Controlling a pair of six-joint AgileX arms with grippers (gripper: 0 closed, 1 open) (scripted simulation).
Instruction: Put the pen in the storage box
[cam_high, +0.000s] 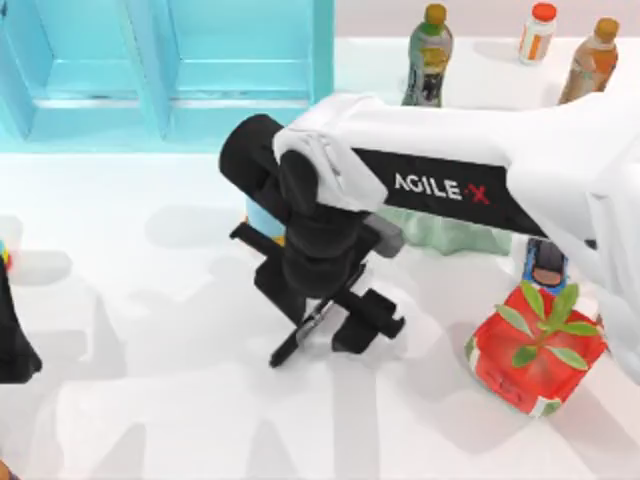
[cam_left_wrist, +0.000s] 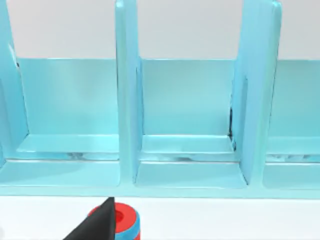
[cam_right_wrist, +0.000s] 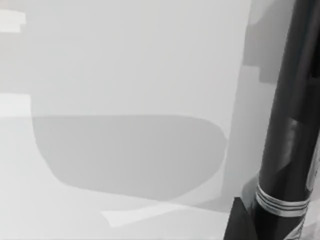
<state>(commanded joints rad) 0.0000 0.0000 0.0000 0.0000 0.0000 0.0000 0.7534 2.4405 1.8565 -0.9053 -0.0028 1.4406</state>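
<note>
The right arm reaches across the middle of the white counter (cam_high: 120, 400), its black two-finger right pincer (cam_high: 318, 318) clamped on the one slim black marker pen (cam_high: 300, 335). The pen hangs slanted in the fingers, its lower tip pointing toward the counter's near left, above the bare surface and well apart from the box. In the right wrist view the pen's dark barrel (cam_right_wrist: 292, 125) runs close past the camera, with a band of thin silver-grey rings on it.

One large turquoise open-top storage box (cam_high: 150, 110) with thick walls stands along the far left of the counter; the left wrist view shows three of its compartments (cam_left_wrist: 185, 100), parted by two upright dividers.

Three bottles stand along the far right edge: a dark one with a yellow cap (cam_high: 429, 58), a small white one with an orange cap (cam_high: 538, 32), and a brown one with an orange cap (cam_high: 592, 60). One small red box topped with green leaves (cam_high: 538, 352) sits at the near right.

The left arm rests at the counter's left edge, and whether its left pincer (cam_high: 12, 345) is apart or together cannot be told.
</note>
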